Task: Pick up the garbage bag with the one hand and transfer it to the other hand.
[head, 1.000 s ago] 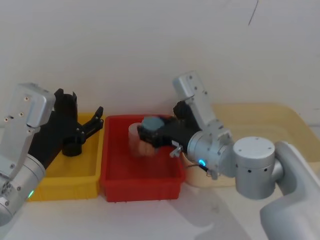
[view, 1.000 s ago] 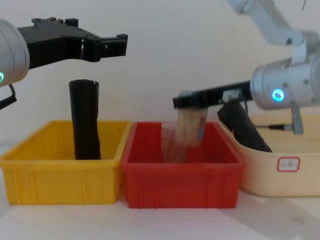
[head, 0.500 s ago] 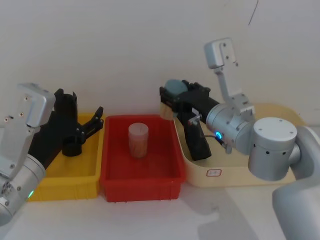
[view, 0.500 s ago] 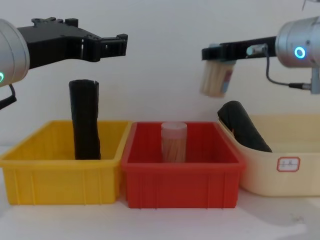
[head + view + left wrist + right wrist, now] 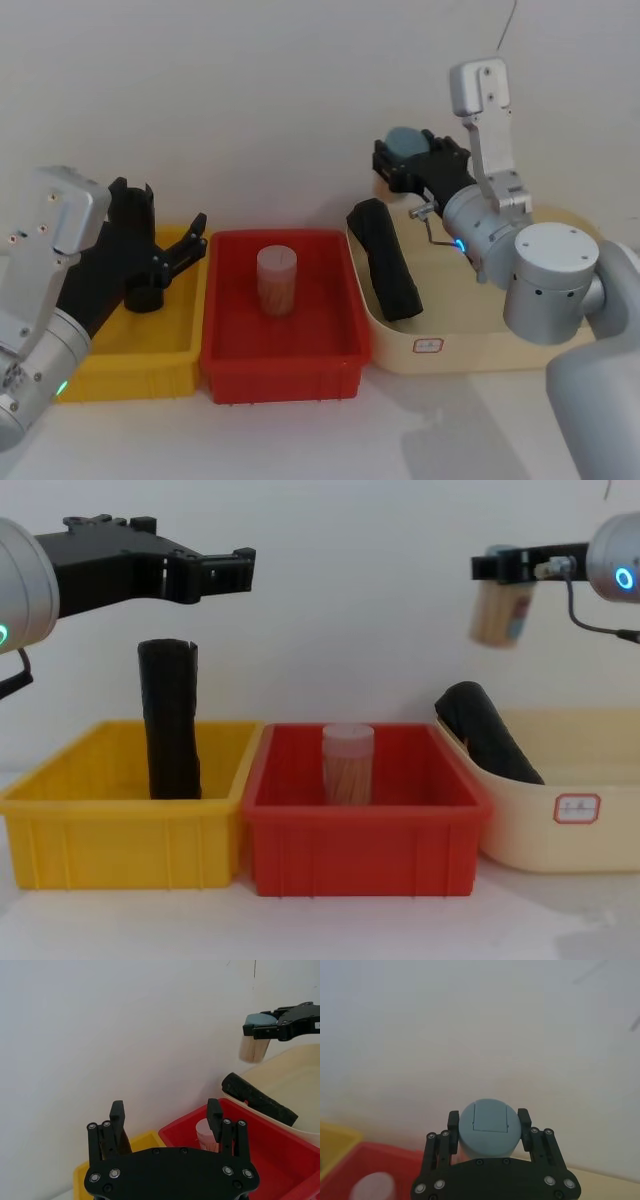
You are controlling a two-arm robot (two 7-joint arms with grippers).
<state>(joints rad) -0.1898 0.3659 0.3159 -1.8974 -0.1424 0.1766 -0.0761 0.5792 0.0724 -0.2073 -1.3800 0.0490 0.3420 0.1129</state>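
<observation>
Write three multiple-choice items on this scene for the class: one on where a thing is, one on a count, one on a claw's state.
1. Where does the upright garbage bag stand?
A. yellow bin
B. red bin
C. cream tub

2. How many black rolls are in view?
A. one
B. two
C. three

3. What is the right claw doing?
A. hanging open
B. gripping a black roll
C. gripping a capped container

Answers:
1 A: the roll rises from the yellow bin.
2 B: besides the upright one, a second roll leans in the cream tub.
3 C: its fingers clamp the grey-capped container, raised above the tub.
</observation>
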